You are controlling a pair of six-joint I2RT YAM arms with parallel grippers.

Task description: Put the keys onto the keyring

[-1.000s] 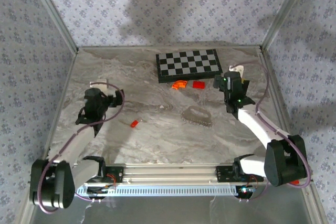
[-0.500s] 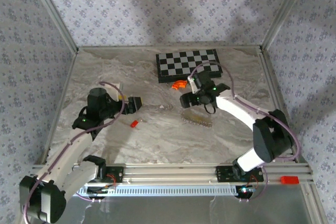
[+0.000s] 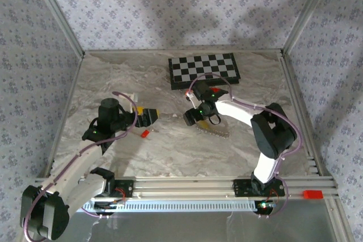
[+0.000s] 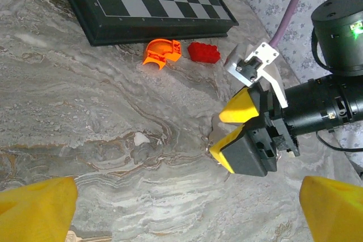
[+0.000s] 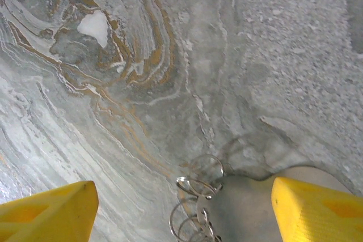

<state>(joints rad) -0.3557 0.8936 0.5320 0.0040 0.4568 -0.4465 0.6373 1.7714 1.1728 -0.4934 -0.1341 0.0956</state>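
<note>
The keys, a tiny red piece, lie on the marble table just in front of my left gripper. That gripper is open and nothing sits between its yellow fingertips. The keyring, a silvery chain loop, lies in the middle of the table. My right gripper hovers low over the loop's left end. In the right wrist view the small end rings of the keyring lie between the open jaws of the right gripper, untouched. The left wrist view shows the right gripper from the side.
A black-and-white chessboard lies at the back of the table. An orange curved piece and a red block rest just in front of it. Patterned walls enclose the table on three sides.
The right arm swung from the back right down to the chain's left end, its jaws narrowing slightly. The left gripper moved right, toward the red key.
</note>
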